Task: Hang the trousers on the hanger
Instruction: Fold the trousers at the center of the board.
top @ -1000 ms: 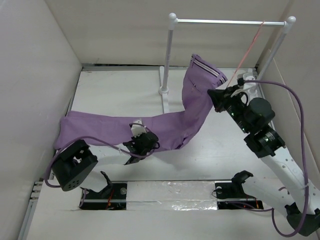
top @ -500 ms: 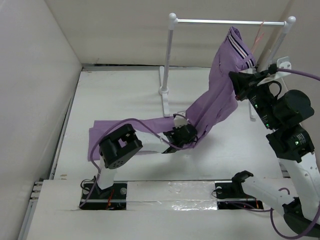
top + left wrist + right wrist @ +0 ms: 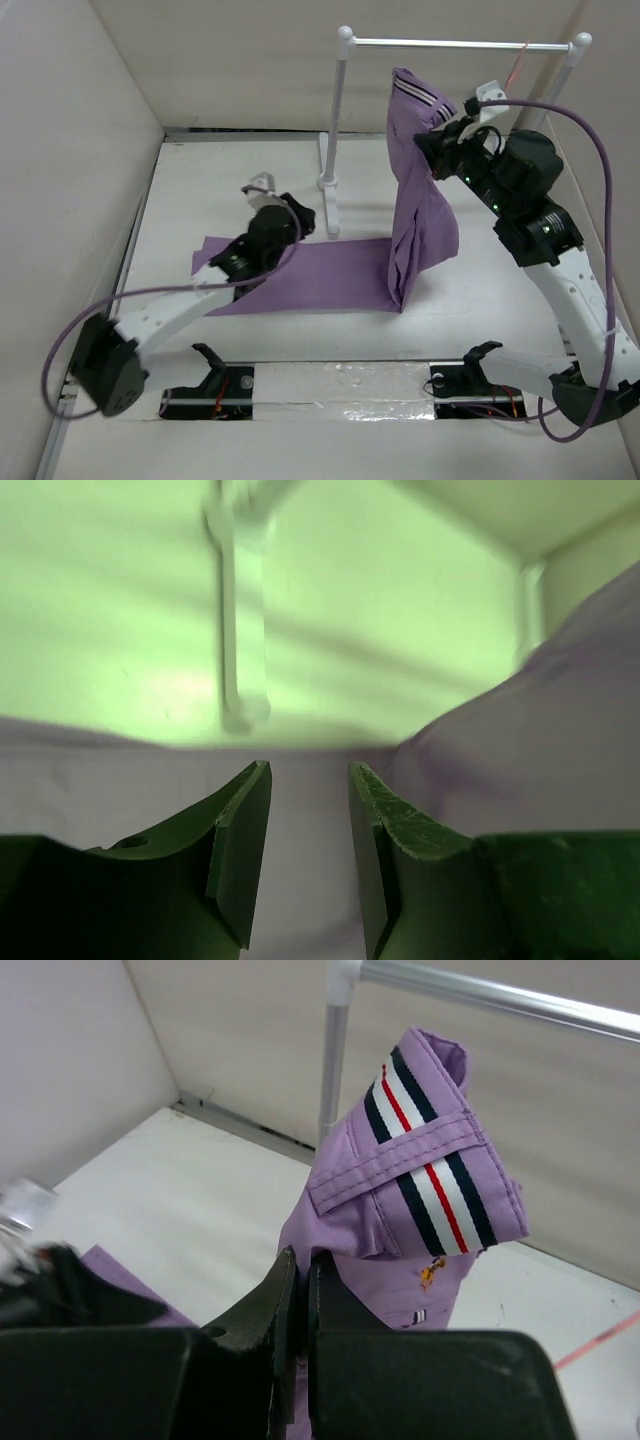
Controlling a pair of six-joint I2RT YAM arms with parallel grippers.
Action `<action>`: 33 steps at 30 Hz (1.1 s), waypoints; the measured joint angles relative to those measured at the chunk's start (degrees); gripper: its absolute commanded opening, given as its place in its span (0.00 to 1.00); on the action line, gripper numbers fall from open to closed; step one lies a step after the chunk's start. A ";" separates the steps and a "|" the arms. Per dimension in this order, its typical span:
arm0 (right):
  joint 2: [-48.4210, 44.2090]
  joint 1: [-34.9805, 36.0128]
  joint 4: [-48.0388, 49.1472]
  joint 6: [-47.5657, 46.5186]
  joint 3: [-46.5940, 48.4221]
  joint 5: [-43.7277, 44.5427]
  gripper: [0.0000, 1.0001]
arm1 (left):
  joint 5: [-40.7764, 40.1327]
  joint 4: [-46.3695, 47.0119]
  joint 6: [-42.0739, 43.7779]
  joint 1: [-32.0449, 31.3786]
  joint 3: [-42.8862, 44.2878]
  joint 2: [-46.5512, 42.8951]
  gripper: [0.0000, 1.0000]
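The light purple trousers [image 3: 420,200] hang from my right gripper [image 3: 428,148], which is shut on the cloth just below the striped waistband [image 3: 416,98]. The legs lie flat on the table [image 3: 300,275]. In the right wrist view my right gripper [image 3: 300,1260] pinches the trousers [image 3: 400,1230] under the waistband [image 3: 435,1165]. The pink-red wire hanger [image 3: 517,65] hangs from the right end of the rail, to the right of the waistband; a bit of its wire [image 3: 595,1345] shows in the right wrist view. My left gripper [image 3: 298,215] is open and empty, above the lying leg [image 3: 300,880]; in the left wrist view it [image 3: 308,770] holds nothing.
A white two-post stand with a silver bar [image 3: 460,44] stands at the back; its left post foot [image 3: 327,183] is just beyond my left gripper. White walls close the table [image 3: 220,190] at the left, back and right.
My left gripper has let go of the trouser leg and drawn back to the left. My right gripper has carried the waistband leftward under the bar. The legs now lie flatter on the table.
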 measured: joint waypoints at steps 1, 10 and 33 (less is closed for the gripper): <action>1.25 0.15 0.07 -0.07 0.48 -0.61 0.00 | 0.13 -1.20 0.59 2.14 -0.48 -4.98 0.34; 14.71 19.50 2.51 -0.66 5.73 3.10 0.00 | 0.20 -14.34 5.27 14.40 3.63 -37.24 0.40; 29.24 40.96 21.31 7.50 -15.72 11.21 0.00 | -4.61 -26.99 5.35 14.97 -0.07 -53.27 0.47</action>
